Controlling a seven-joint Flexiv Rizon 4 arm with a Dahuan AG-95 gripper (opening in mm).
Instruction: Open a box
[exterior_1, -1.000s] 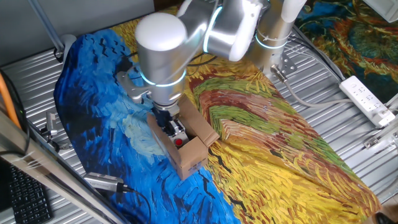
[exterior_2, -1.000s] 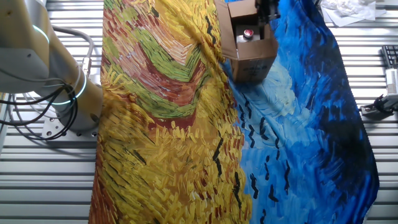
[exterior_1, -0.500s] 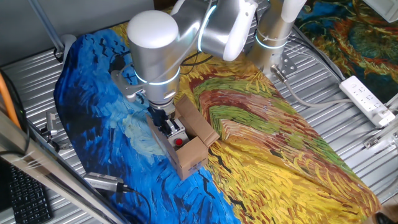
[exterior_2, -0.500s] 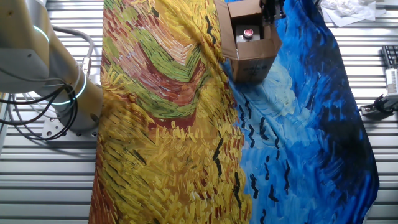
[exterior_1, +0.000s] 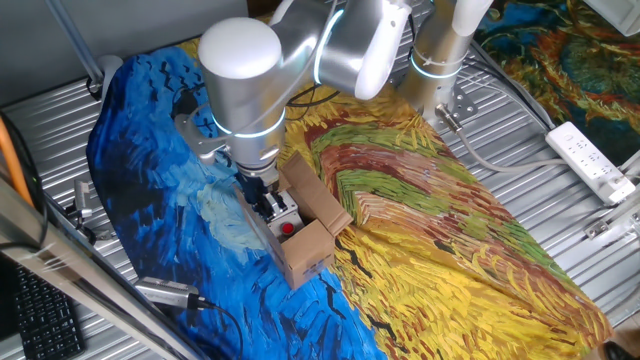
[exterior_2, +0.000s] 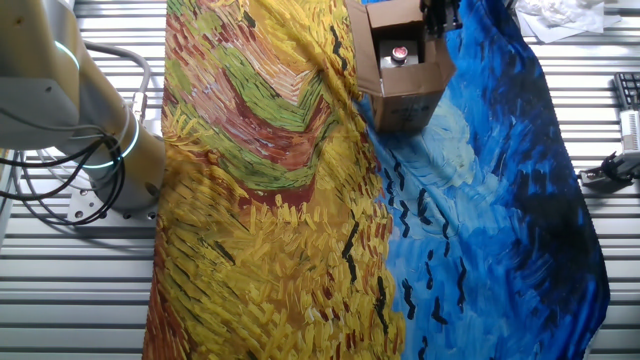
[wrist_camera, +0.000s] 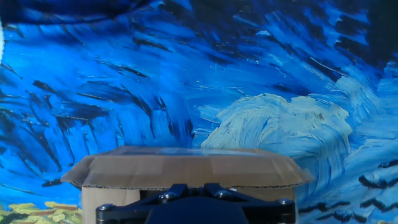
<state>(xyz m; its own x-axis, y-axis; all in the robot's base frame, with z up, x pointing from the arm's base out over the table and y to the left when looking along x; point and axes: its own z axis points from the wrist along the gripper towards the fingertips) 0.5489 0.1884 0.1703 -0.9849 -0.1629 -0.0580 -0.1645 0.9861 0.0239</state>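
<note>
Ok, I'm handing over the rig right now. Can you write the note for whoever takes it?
Gripper: down at the blue-side long flap of the box; the jaws are shut.
Box: on the painted cloth, where blue meets yellow.
Done: top is open, yellow-side flap stands up, red button inside shows.
Left: fold out the blue-side flap, then lift clear.
</note>
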